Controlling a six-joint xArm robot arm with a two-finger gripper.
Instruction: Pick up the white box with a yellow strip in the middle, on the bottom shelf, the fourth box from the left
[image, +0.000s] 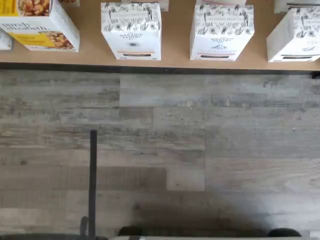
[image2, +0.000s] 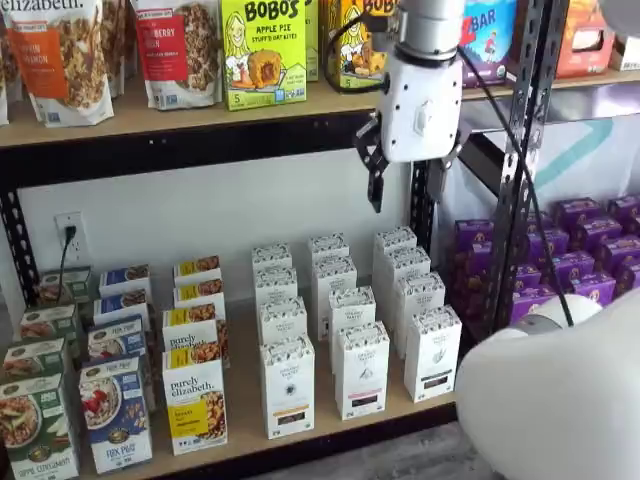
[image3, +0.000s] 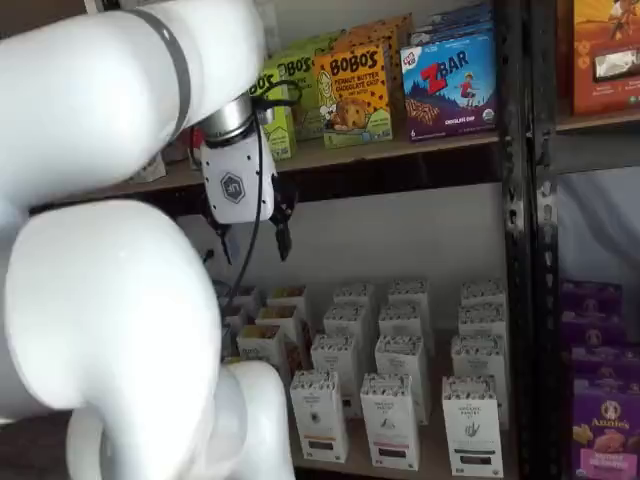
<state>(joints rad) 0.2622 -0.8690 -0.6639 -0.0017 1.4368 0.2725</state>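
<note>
The white box with a yellow strip (image2: 195, 405), an Organic Pantry box, stands at the front of its row on the bottom shelf (image2: 240, 440), with more of the same behind it. The wrist view shows it (image: 37, 25) at the shelf's front edge. My gripper (image2: 412, 175) hangs high above the bottom shelf, just under the upper shelf board, over the white floral boxes and to the right of the target. It also shows in a shelf view (image3: 252, 240). Its two black fingers stand apart with a plain gap and hold nothing.
Rows of white floral boxes (image2: 288, 385) stand right of the target, also in the wrist view (image: 131, 30). Blue boxes (image2: 115, 410) and green boxes stand to its left. Purple boxes (image2: 590, 250) sit past a black metal upright (image2: 520, 150). My white arm (image2: 560, 400) fills the lower right.
</note>
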